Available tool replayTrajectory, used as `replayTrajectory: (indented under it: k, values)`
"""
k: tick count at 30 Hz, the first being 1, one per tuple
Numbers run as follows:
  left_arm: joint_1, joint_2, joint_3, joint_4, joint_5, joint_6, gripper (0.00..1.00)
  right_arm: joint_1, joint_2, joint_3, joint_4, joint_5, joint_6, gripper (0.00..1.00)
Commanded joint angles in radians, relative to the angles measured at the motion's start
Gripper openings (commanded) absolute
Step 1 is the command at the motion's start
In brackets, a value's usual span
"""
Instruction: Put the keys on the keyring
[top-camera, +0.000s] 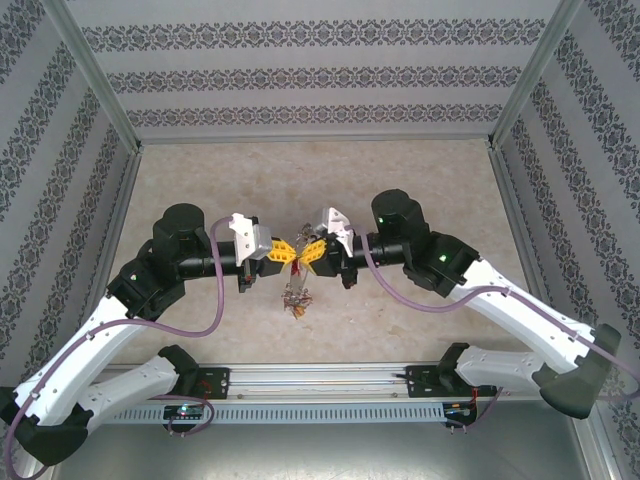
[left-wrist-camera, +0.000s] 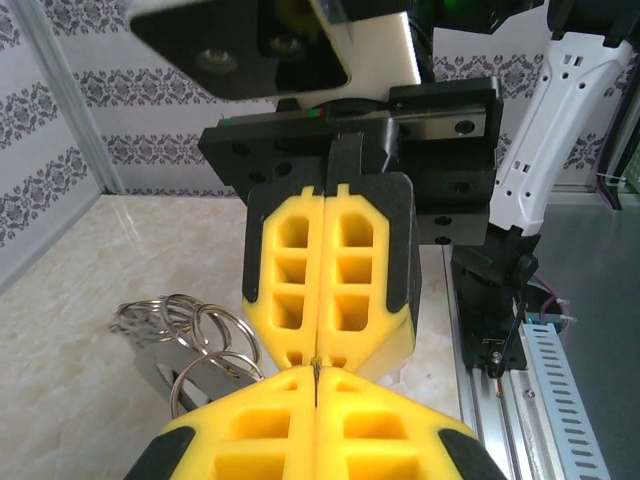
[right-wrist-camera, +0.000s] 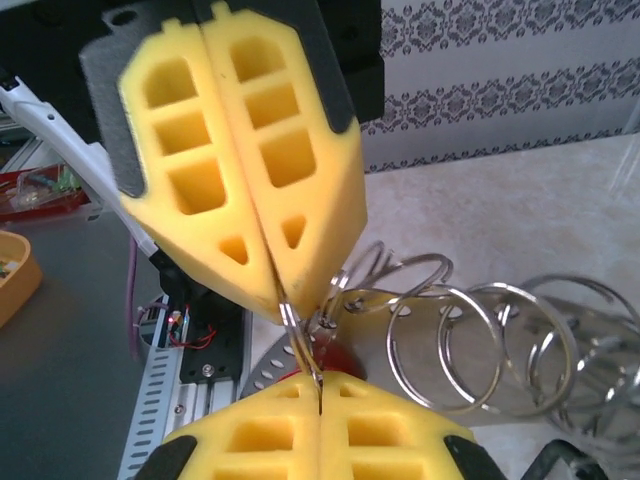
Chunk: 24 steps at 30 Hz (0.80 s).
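Observation:
My two grippers meet tip to tip above the middle of the table. The left gripper (top-camera: 288, 253) and the right gripper (top-camera: 311, 252) are both shut, pinching the same short stretch of the keyring (right-wrist-camera: 299, 342), a thin grey wire. In the right wrist view my gripper (right-wrist-camera: 318, 398) holds the wire's lower end, and the left gripper's yellow fingers (right-wrist-camera: 240, 160) clamp its upper end. Several small split rings (right-wrist-camera: 450, 335) and silver keys (right-wrist-camera: 590, 375) hang off it, with a red tag (right-wrist-camera: 345, 362) close behind. The left wrist view shows my gripper (left-wrist-camera: 316, 374) closed and rings (left-wrist-camera: 195, 335) to its left. The key bunch (top-camera: 297, 296) dangles below.
The marble-patterned table (top-camera: 400, 180) is walled by patterned panels on three sides. An aluminium rail (top-camera: 320, 385) carrying both arm bases runs along the near edge. An orange bowl (right-wrist-camera: 12, 272) sits off the table's near side.

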Motion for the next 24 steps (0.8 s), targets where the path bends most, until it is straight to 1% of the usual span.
replayTrajectory:
  k: [1,14,18,24]
  values:
    - [0.003,-0.022,0.011,0.114,0.051,-0.019,0.00,-0.006,0.042,0.036,-0.008,-0.030,0.016,0.00]
    - [0.005,-0.027,0.007,0.119,0.050,-0.020,0.00,-0.014,0.090,0.077,0.016,-0.069,0.039,0.00]
    - [0.007,-0.031,0.007,0.117,0.049,-0.019,0.00,-0.016,0.069,0.060,0.018,-0.048,0.045,0.01]
    - [0.011,-0.032,0.005,0.120,0.052,-0.019,0.00,-0.020,0.018,0.023,0.027,-0.040,0.049,0.00]
